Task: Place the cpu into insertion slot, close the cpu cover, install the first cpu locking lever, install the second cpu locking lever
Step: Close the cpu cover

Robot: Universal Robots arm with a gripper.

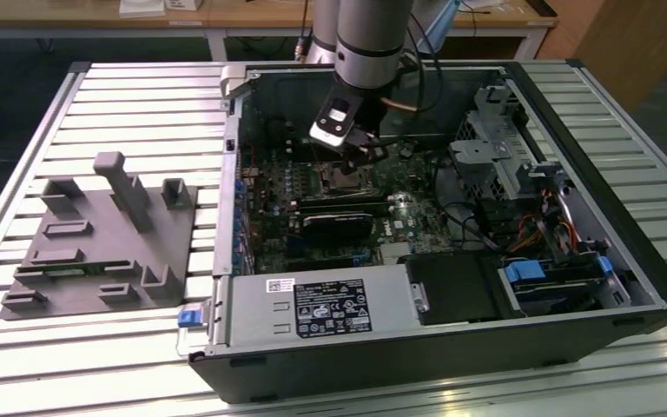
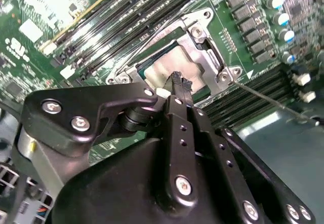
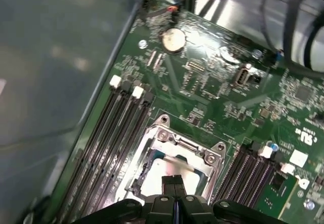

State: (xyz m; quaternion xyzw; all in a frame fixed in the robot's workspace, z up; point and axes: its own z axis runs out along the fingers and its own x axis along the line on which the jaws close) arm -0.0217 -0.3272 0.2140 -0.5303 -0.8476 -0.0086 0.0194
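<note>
Open black computer tower (image 1: 450, 347) on a slatted metal table (image 1: 79, 365), grey fixture block (image 1: 102, 234) at the exterior view's left, farther in, black gripper (image 2: 178, 81), fingers pressed together, tips over the pale silver square cpu (image 2: 169, 67), seated in the silver-rimmed insertion slot (image 1: 342, 178), shiny cpu cover (image 2: 211, 61) frame around it

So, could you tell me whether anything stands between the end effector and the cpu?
Nothing visible does: the end effector hangs over the cpu, whose face lies bare in the window of the cpu cover.

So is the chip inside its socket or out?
In: the cpu sits in the insertion slot, its pale face showing through the window of the cpu cover.
</note>
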